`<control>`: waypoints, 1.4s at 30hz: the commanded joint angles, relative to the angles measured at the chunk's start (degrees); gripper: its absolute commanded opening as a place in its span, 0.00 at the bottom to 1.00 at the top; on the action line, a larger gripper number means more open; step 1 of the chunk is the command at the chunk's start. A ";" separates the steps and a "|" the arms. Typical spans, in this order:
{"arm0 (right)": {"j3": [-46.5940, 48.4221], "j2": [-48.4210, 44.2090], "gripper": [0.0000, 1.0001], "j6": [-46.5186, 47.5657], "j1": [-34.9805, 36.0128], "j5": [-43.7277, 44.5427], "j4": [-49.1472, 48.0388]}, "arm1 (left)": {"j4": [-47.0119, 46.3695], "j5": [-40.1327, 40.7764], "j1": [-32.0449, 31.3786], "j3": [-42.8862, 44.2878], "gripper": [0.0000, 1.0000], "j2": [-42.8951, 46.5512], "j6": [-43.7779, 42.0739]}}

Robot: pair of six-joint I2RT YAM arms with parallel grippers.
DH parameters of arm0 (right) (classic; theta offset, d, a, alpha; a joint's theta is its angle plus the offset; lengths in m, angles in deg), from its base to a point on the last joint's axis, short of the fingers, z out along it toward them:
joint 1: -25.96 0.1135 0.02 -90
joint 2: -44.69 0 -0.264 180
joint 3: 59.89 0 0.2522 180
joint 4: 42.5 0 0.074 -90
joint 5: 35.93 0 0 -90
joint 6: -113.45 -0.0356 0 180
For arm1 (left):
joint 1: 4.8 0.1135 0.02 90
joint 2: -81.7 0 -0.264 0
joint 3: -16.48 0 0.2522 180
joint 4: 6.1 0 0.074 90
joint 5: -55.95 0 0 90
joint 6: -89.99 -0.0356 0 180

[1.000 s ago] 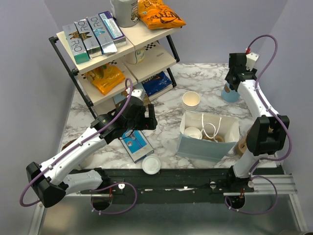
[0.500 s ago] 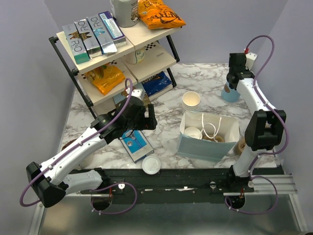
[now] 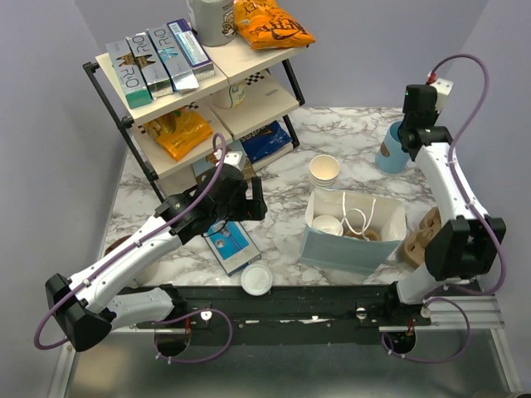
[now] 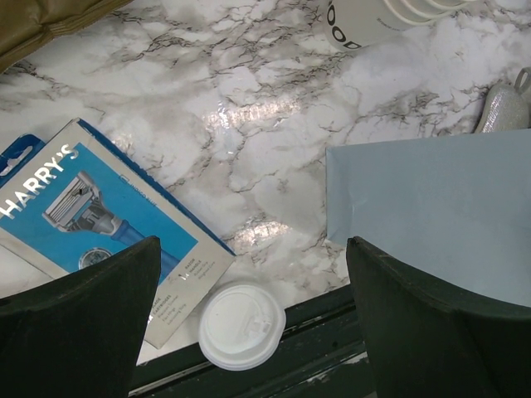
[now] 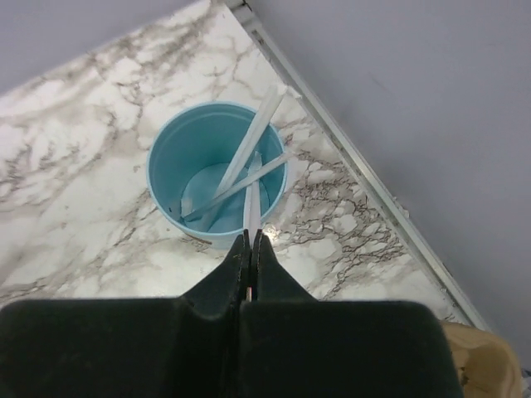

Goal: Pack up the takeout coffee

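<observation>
The takeout coffee (image 3: 328, 224), a small cream cup with a round white top, stands inside the open blue-grey paper bag (image 3: 344, 250), beside its white handles. My right gripper (image 5: 250, 236) hangs over a light blue cup (image 5: 217, 174) at the back right corner. It is shut on a thin white stick (image 5: 251, 199) that reaches down into that cup. In the top view the right gripper (image 3: 406, 138) is just above the blue cup (image 3: 390, 158). My left gripper (image 4: 253, 245) is open and holds nothing, high over the table left of the bag (image 4: 440, 215).
A loose white lid (image 3: 257, 279) lies at the near edge, also under the left gripper (image 4: 242, 325). A blue razor pack (image 4: 83, 207) lies beside it. Stacked lidless cups (image 3: 324, 170) stand behind the bag. A shelf rack (image 3: 199, 83) fills the back left. A brown cardboard piece (image 3: 419, 236) lies right of the bag.
The right gripper has shut on the white stick and swung right, so the blue cup now shows beside it. The left arm has not moved.
</observation>
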 commanded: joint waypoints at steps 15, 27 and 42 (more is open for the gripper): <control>10.35 -30.36 0.01 6.48 1.43 -47.44 24.13 | -2.87 -3.19 0.19 -4.09 0.99 4.64 -2.94; 18.43 -37.57 0.01 10.26 4.85 -63.40 45.04 | -5.95 -5.56 0.28 -7.61 0.99 7.89 -3.91; 15.89 -41.01 0.01 10.18 5.29 -65.81 52.17 | -7.35 -6.79 0.28 -8.40 0.99 8.51 -3.91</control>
